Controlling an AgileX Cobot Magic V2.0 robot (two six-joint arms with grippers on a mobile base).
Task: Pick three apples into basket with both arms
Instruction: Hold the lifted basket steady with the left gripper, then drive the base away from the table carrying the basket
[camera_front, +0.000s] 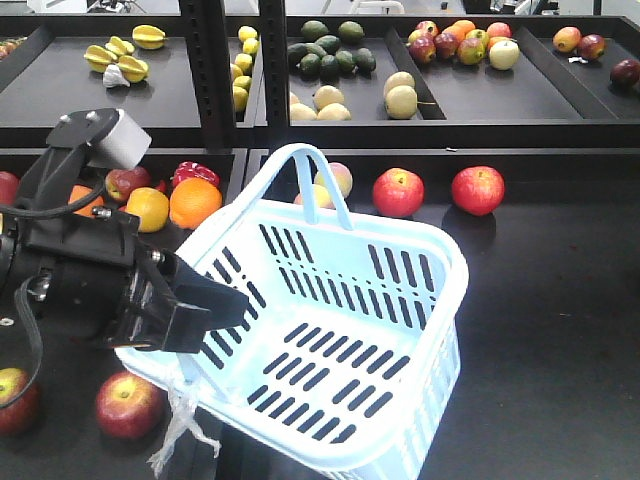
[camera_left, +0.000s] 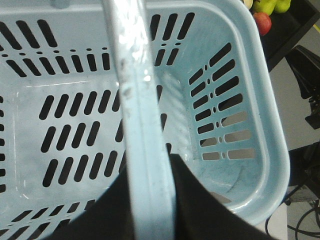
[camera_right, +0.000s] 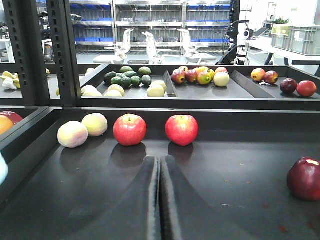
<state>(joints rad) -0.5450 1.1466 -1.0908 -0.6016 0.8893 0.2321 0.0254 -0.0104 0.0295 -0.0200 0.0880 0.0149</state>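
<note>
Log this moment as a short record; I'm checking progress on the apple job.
basket: pale blue, tilted, handle up
basket contents: nothing inside
left gripper: shut on the basket at its handle
right gripper: shut, holding nothing
red apples: two side by side ahead of the right gripper, untouched
apples picked: none yet

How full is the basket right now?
Empty: front and left wrist views show the basket with a bare slotted bottom, nothing inside.
</note>
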